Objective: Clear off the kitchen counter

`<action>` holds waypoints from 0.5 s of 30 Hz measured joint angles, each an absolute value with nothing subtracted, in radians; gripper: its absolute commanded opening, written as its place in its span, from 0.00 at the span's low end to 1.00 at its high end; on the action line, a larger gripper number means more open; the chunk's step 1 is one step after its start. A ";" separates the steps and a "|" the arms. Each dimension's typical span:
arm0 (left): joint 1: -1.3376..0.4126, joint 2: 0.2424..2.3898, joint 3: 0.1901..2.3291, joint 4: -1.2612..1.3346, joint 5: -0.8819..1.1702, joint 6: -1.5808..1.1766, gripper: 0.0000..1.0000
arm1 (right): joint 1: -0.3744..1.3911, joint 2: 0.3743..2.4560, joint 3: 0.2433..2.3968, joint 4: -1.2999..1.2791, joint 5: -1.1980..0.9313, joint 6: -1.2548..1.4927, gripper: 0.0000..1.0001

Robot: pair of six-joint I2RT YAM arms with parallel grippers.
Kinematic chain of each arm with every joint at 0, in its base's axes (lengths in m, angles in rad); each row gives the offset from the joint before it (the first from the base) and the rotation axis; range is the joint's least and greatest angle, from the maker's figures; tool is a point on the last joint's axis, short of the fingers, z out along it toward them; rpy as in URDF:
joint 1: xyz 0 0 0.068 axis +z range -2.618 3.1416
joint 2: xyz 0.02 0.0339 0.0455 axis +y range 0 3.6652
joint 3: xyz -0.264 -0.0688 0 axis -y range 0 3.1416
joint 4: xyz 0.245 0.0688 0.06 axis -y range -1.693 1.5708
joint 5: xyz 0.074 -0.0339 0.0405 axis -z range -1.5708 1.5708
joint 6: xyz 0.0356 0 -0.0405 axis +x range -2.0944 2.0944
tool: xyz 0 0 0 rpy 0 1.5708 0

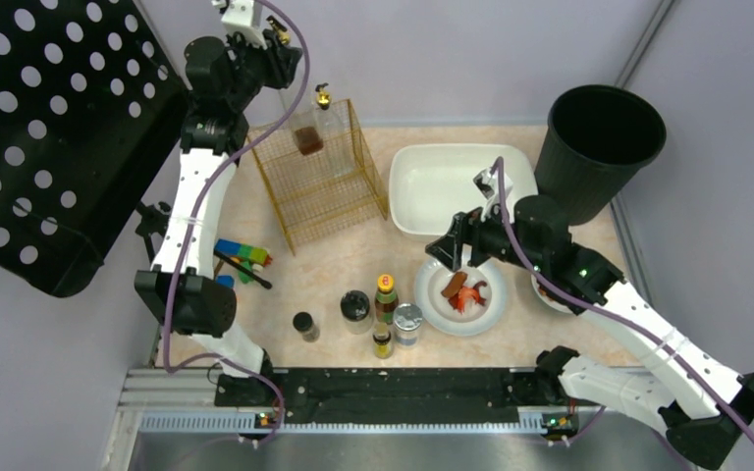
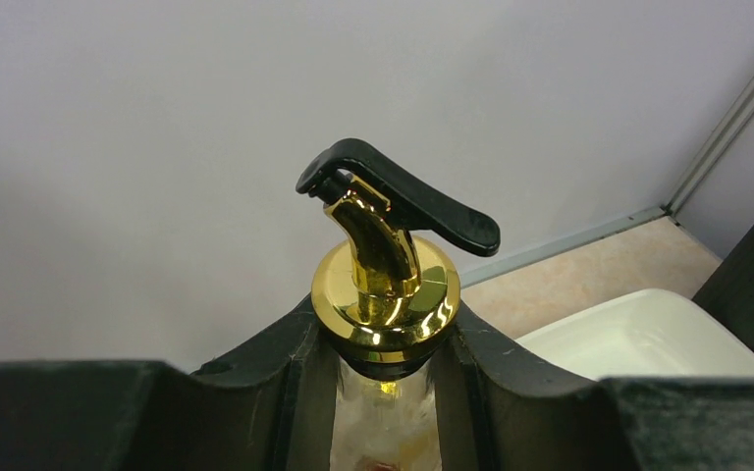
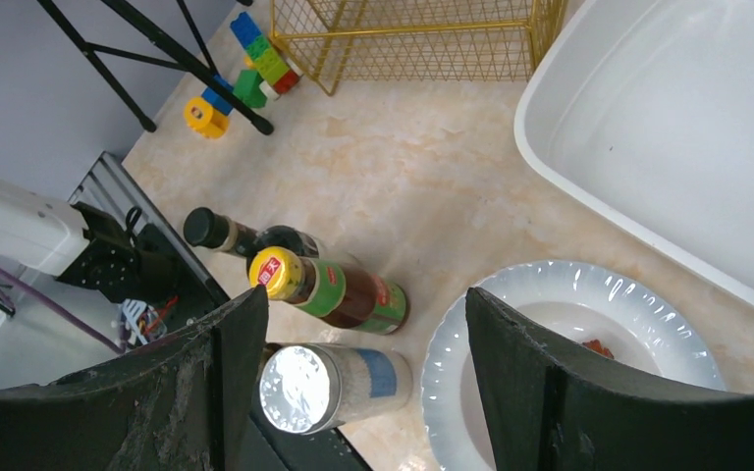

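Note:
My left gripper [image 1: 290, 49] is at the back of the kitchen counter [image 1: 353, 250], shut on the neck of a clear glass bottle [image 1: 314, 132]. The black fingers [image 2: 255, 392] clamp just under its gold cap [image 2: 385, 304], which carries a black pour lever. The bottle holds some brown liquid and hangs within the outline of the gold wire basket [image 1: 339, 201]. My right gripper [image 1: 452, 250] stands open and empty above the left rim of a white plate [image 3: 550, 285] with food scraps. A silver-lidded shaker [image 3: 324, 388] lies below the gap.
Beside the plate stand a yellow-capped sauce bottle [image 1: 385, 294], a black-capped bottle [image 1: 355, 307] and two small jars. A white tub [image 1: 432, 186] and a black bin [image 1: 599, 142] are at the back right. Toy bricks [image 1: 241, 257] and a black stand's legs lie left.

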State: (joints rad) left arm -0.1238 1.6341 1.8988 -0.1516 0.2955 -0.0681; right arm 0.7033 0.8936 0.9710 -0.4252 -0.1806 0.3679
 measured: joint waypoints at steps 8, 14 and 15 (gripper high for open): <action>-0.049 1.726 1.934 -0.132 0.401 -0.101 0.00 | 0.703 0.900 0.950 -0.400 -0.206 0.359 0.73; -0.054 1.761 1.935 -0.097 0.409 -0.072 0.00 | 0.703 0.900 0.923 -0.387 -0.231 0.355 0.73; -0.054 1.768 1.935 -0.091 0.410 -0.068 0.00 | 0.703 0.900 0.923 -0.388 -0.234 0.354 0.73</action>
